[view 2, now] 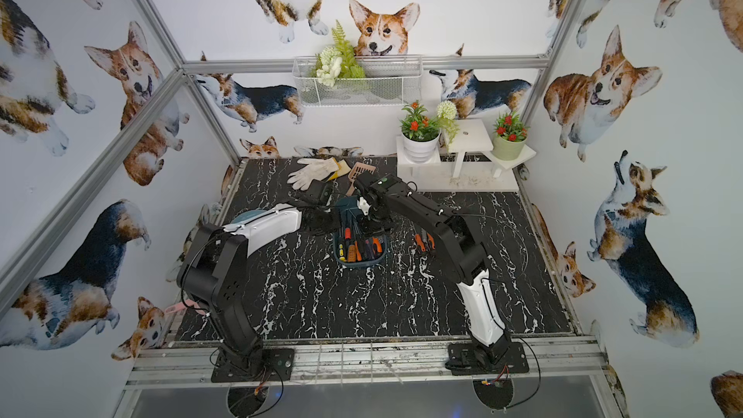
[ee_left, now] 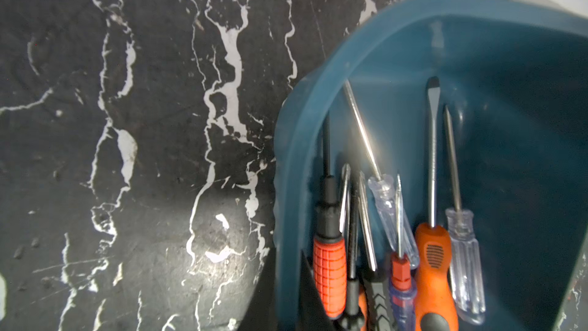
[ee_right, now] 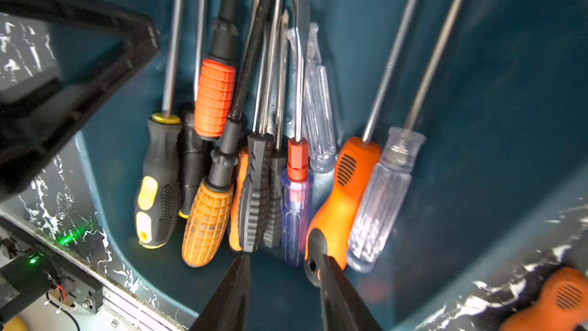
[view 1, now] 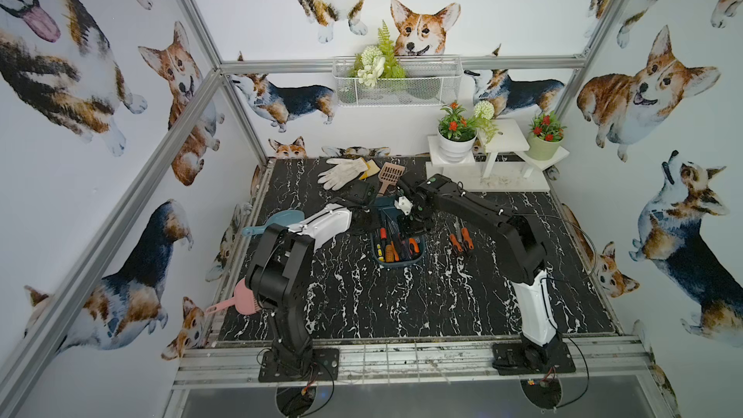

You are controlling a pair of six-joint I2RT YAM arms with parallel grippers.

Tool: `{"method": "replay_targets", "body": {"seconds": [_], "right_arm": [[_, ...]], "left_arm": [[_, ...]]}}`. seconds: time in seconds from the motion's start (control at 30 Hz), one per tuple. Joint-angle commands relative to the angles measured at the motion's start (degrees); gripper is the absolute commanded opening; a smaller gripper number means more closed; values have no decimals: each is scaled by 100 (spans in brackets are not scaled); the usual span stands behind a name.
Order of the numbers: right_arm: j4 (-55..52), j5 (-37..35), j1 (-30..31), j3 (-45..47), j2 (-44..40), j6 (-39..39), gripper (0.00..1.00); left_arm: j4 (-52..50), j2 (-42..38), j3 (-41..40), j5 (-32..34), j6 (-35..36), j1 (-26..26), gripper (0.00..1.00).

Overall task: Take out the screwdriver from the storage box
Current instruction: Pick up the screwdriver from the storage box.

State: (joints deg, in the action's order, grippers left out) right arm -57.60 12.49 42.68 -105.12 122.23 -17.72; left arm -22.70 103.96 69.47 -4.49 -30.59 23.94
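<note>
Jaws parted and empty, the right gripper [ee_right: 278, 259] hangs just over the handle ends of the screwdrivers [ee_right: 254, 170]. The left gripper [ee_left: 286, 284] is closed on the wall of the storage box [view 1: 398, 264], one finger inside and one outside. The black marble table [view 1: 402, 307] carries the teal box near its middle, between the two arms. The screwdrivers lie bundled inside it, handles toward the robot's bases and shafts toward the far end. Among them an orange-handled screwdriver [ee_right: 343, 192] lies beside a clear-handled screwdriver [ee_right: 381, 199]. Two orange-handled tools [view 1: 460, 241] lie on the table just right of the box.
</note>
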Motion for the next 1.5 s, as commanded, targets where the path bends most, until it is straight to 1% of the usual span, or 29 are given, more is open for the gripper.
{"method": "replay_targets", "body": {"seconds": [0.0, 0.23, 0.43, 0.6, 0.77, 0.87, 1.0, 1.17, 1.47], "right_arm": [[13, 134, 127, 1, 54, 49, 42], [190, -10, 224, 150, 208, -172, 43], [302, -191, 226, 84, 455, -440, 43], [399, -49, 251, 72, 648, -582, 43], [237, -95, 275, -1, 828, -652, 43], [52, -196, 272, -62, 942, -643, 41], [-26, -323, 271, -41, 910, -609, 35], [11, -412, 274, -26, 780, -588, 20], [257, -631, 270, 140, 258, -558, 5]], "left_arm": [[406, -98, -4, -89, -14, -10, 0], [385, -32, 33, -153, -19, -11, 0], [289, 36, 84, -184, -7, -8, 0], [276, 67, 78, -219, -30, -6, 0], [270, 72, 60, -226, -35, -12, 0], [266, 80, 62, -233, -38, -11, 0], [253, 85, 74, -217, -41, -13, 0], [207, 137, 90, -206, -41, -13, 0], [119, 188, 149, -124, -18, -13, 0]]}}
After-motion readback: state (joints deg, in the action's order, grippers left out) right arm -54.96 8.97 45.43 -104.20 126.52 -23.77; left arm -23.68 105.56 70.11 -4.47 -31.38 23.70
